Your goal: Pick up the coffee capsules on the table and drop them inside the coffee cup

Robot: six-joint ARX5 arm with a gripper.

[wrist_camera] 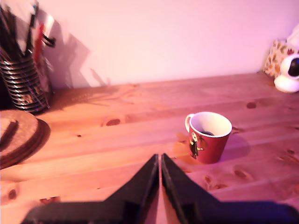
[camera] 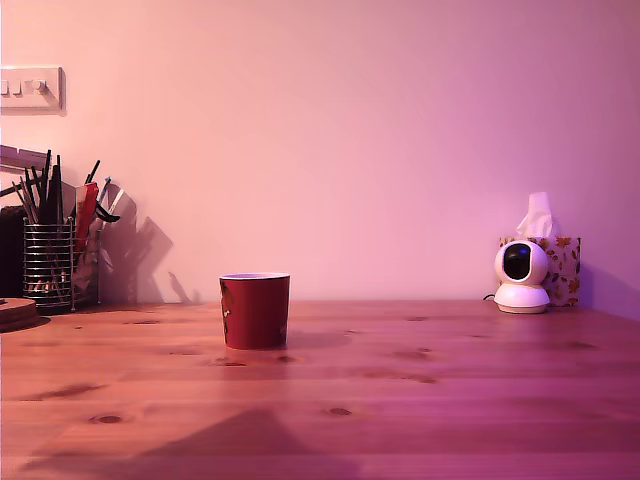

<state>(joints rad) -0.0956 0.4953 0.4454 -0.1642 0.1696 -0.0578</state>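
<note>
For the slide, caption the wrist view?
Shut end effector hovers before red coffee cup on wooden table.

Red coffee cup (camera: 255, 310), pale inside; reddish-brown table (camera: 450, 390).

Fingers (wrist_camera: 160, 161) pressed together, empty; red coffee cup (wrist_camera: 209, 137) upright on table (wrist_camera: 117, 140), something dark inside.

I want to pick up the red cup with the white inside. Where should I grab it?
Grab the red tapered cup by its pale handle, or pinch the open rim from above. It stands upright on the wooden table, with its mouth facing up and clear space all around.
</note>
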